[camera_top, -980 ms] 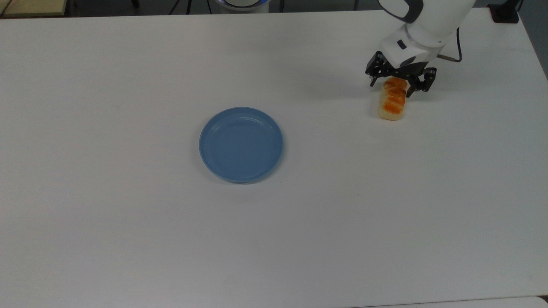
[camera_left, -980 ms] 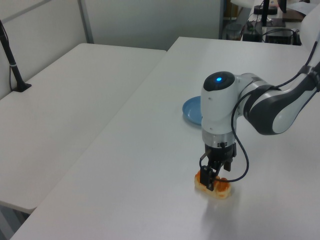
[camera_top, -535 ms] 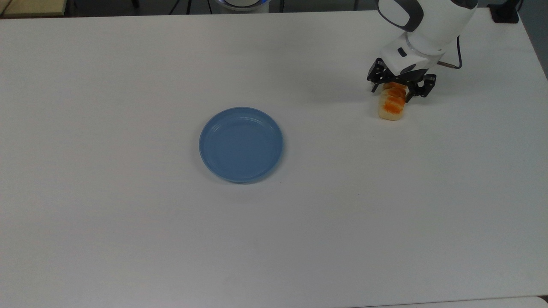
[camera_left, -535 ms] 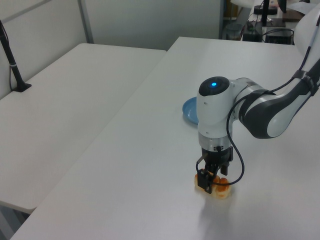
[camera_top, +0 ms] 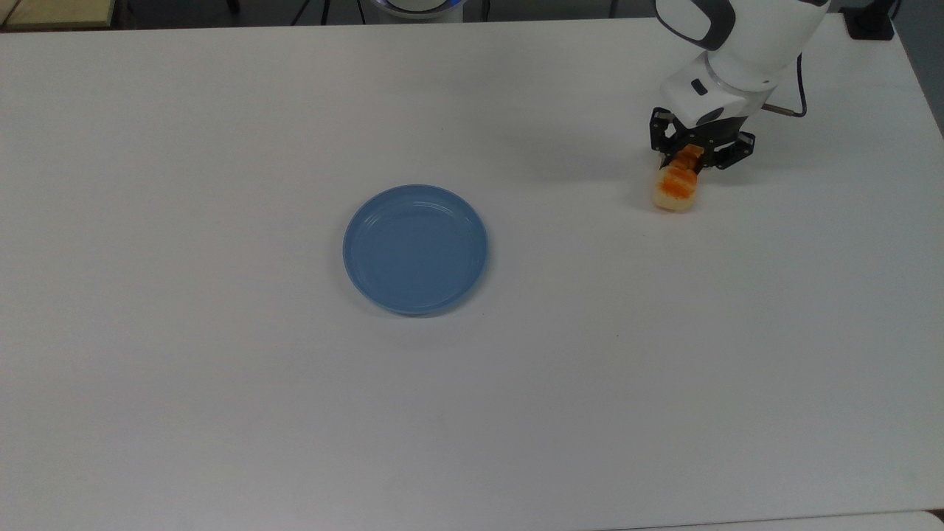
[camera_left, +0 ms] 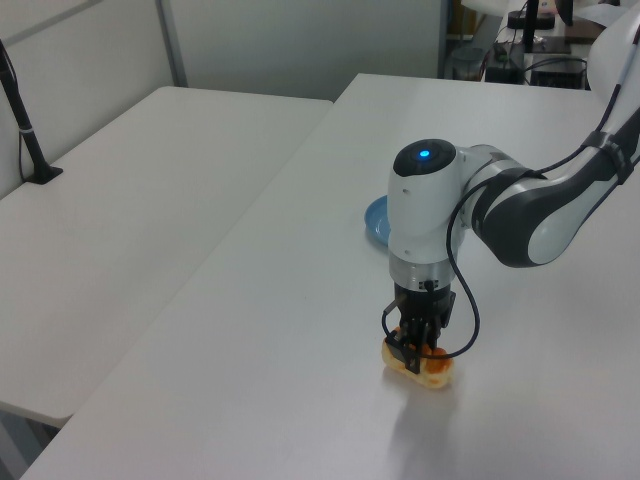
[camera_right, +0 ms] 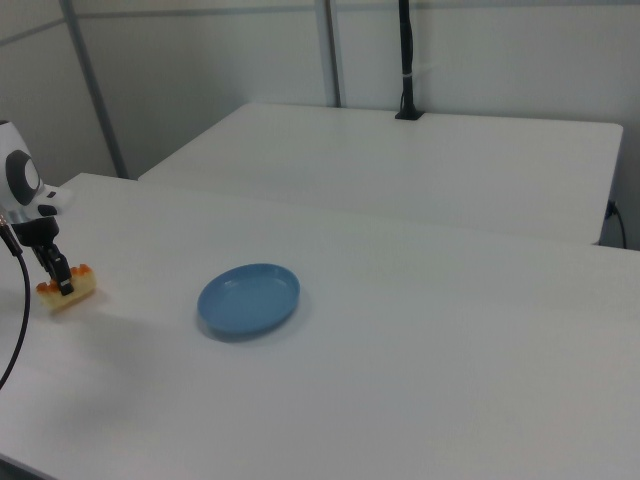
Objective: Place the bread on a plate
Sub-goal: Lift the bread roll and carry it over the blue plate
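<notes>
White table [camera_top: 221, 413]: bread [camera_top: 675, 192] (upright) between end effector [camera_top: 697, 156] fingers

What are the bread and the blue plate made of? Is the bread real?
The bread looks like a toy, perhaps plastic or foam: its orange top shines and its pale sides are very smooth. The plate seems plastic: even blue, faint moulded rings, slight sheen. I can't be sure of either.

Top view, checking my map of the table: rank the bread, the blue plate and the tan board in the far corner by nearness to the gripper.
1. The bread: directly at the gripper, at the top view's right.
2. The plate: mid-table, toward the top view's left.
3. The tan board: the top view's upper left corner, farthest.
</notes>
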Robot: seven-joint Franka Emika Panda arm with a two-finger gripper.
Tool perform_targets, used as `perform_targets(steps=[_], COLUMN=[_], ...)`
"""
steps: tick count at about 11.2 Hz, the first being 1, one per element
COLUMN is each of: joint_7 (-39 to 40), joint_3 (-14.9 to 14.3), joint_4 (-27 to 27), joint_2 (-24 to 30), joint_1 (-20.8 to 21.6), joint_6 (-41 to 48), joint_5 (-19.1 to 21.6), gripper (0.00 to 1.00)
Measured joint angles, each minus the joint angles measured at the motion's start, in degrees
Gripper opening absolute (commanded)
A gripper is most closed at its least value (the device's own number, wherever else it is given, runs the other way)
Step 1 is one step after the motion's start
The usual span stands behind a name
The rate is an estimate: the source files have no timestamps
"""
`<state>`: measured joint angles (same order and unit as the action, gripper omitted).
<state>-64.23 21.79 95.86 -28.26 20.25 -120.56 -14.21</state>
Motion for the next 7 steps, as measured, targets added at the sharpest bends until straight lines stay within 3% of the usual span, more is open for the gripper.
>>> perform_targets(steps=[2,7], joint_7=[1.57,12.59], joint_3=[-0.13,-0.58], joint_4=[-0.8,-5.1], joint_2=[0.62,5.42], joint_1=[-1.34,-11.28], joint_6=[0.02,6.17], joint_5=[-0.02,-0.01], gripper=[0.42,0.42])
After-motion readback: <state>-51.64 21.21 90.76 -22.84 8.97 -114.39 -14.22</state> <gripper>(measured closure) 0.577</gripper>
